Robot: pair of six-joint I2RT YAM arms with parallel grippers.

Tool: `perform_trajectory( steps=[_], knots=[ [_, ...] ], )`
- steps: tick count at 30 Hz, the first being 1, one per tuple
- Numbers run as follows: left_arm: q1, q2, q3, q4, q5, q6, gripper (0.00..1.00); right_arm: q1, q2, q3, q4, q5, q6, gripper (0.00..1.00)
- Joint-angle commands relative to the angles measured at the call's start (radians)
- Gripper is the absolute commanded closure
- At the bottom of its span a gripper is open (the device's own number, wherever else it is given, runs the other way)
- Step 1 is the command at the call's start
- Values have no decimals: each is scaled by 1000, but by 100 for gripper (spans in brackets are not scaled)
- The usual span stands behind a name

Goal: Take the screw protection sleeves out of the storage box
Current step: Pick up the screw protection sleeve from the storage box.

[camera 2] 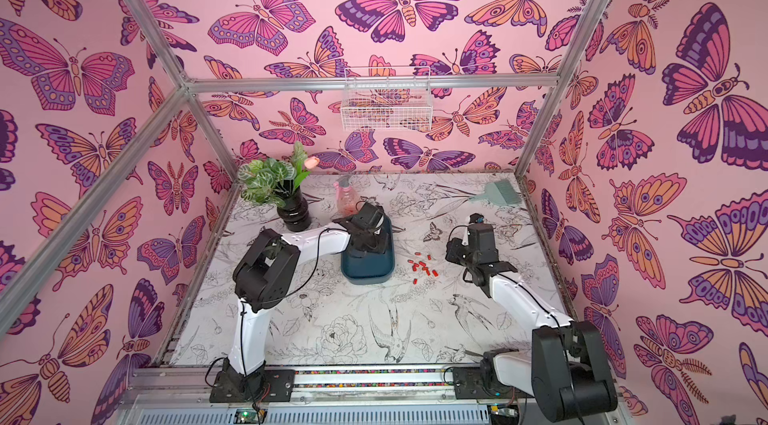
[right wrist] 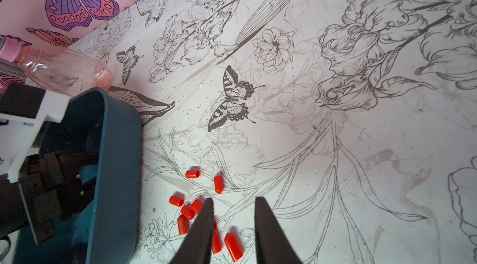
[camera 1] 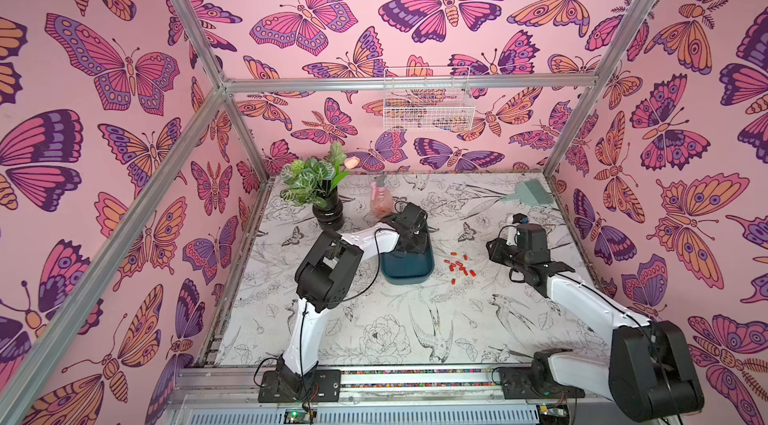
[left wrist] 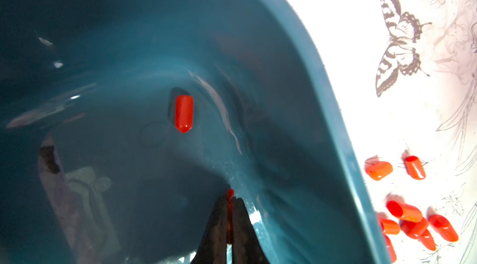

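The dark teal storage box (camera 1: 405,274) sits mid-table, with my left arm reaching down into it. In the left wrist view my left gripper (left wrist: 229,202) is shut on one red screw protection sleeve (left wrist: 230,194), pinched thin between the fingertips near the box's inner wall (left wrist: 304,110). Another sleeve (left wrist: 183,113) lies loose on the box floor. Several sleeves (camera 1: 459,267) lie scattered on the table just right of the box, in both top views. My right gripper (right wrist: 234,202) hovers part open to the right of that pile (right wrist: 233,246), holding nothing.
A potted plant in a black vase (camera 1: 326,211) and a pink spray bottle (camera 1: 381,200) stand behind the box. A green brush (camera 1: 528,192) lies at the back right. A white wire basket (camera 1: 428,105) hangs on the back wall.
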Motion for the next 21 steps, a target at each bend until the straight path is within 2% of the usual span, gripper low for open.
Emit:
perform_trajectory(
  steps=[1,13,21],
  knots=[
    [-3,-6,-10,-24,-3,21,94,-5,0,29,0,-7,6,69],
    [-12,-208,-192,149,-72,41,94,-6,1,28,0,-12,4,69],
    [-28,-302,-224,190,-61,40,93,-5,-2,30,-4,-12,2,69]
  ],
)
